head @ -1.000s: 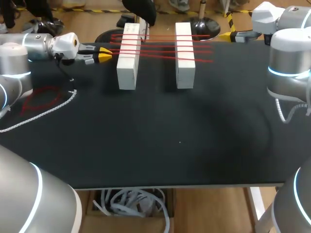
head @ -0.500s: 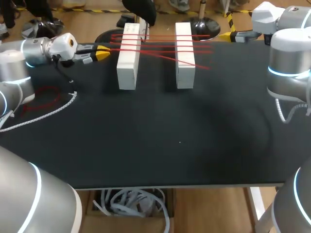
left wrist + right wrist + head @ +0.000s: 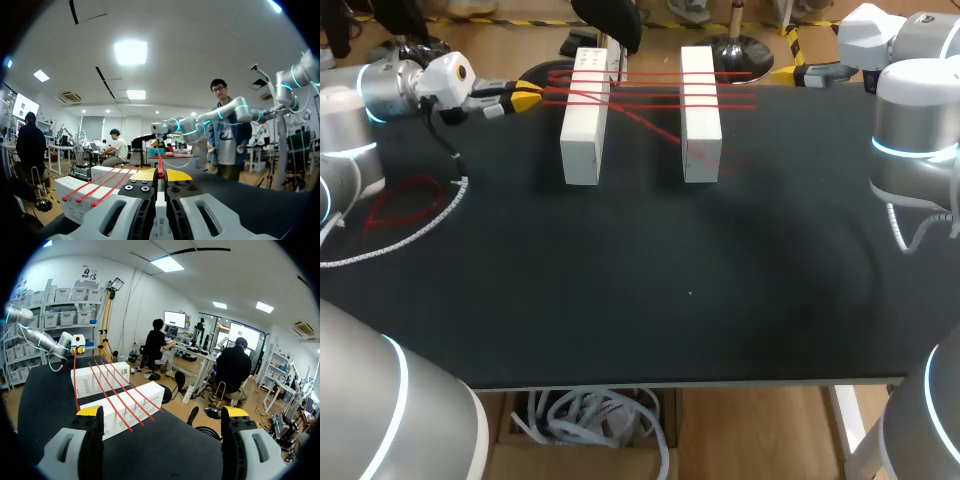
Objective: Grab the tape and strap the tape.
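Black tabletop (image 3: 690, 300) beneath both arms. At its far end, two long white blocks side by side with a gap between: left block (image 3: 582, 135) and right block (image 3: 701, 125). Stretched over the tops of both, red tape (image 3: 650, 96) in several taut, roughly parallel strands, plus one strand slanting through the gap toward the near half of the right block.

Just beside the left block, on its outer side, left gripper (image 3: 528, 98) at the tape's height, coming in from the far left corner. Seen from its own wrist, left gripper (image 3: 160, 175) with yellow tips pressed close, pinching a thin red tape (image 3: 160, 167) end between them; ahead and to one side, the white blocks with red strands across them.

At the far right corner, right gripper (image 3: 788, 72), well apart from the blocks. From its own wrist, right gripper (image 3: 162, 412) spread wide, nothing between the fingers; ahead of it, both blocks under the red strands.

On the tabletop near the left arm, a loose red loop (image 3: 405, 200), and beside it a white coiled cable (image 3: 415, 232).
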`<state>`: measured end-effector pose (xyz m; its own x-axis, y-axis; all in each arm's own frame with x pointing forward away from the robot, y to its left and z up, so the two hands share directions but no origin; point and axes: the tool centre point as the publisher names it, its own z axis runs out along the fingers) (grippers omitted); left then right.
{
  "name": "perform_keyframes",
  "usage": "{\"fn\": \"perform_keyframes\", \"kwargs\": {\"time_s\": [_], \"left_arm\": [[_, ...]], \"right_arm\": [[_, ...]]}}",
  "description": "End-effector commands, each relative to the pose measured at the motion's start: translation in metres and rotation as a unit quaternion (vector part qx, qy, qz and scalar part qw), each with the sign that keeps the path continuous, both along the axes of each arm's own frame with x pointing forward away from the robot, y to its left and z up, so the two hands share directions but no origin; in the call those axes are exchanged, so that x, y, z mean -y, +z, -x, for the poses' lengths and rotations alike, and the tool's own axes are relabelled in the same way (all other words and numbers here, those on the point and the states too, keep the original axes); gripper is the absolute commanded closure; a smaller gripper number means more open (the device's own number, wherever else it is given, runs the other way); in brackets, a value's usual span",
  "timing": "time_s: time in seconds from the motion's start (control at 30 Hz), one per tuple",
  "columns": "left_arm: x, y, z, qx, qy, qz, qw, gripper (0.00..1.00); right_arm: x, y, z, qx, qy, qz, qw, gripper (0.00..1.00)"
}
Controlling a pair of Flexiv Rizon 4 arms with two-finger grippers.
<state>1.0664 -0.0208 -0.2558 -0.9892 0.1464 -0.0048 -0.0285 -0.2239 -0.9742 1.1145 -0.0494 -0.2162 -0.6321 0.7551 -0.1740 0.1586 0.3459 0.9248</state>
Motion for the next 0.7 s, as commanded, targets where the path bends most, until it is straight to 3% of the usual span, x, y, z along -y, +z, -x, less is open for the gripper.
{"fn": "perform_keyframes", "kwargs": {"time_s": [0.03, 0.63, 0.7], "left_arm": [[-0.0017, -0.0012, -0.0036, 0.001, -0.005, 0.001, 1.0, 1.0], [-0.0017, -0.0012, -0.0036, 0.001, -0.005, 0.001, 1.0, 1.0], [0.0001, 0.0015, -0.001, -0.002, 0.001, 0.023, 1.0, 1.0]], "right_arm": [[0.0002, -0.0002, 0.0, 0.0, 0.0, 0.0, 1.0, 0.0], [0.0002, -0.0002, 0.0, 0.0, 0.0, 0.0, 1.0, 0.0], [0.0002, -0.0002, 0.0, 0.0, 0.0, 0.0, 1.0, 0.0]]}}
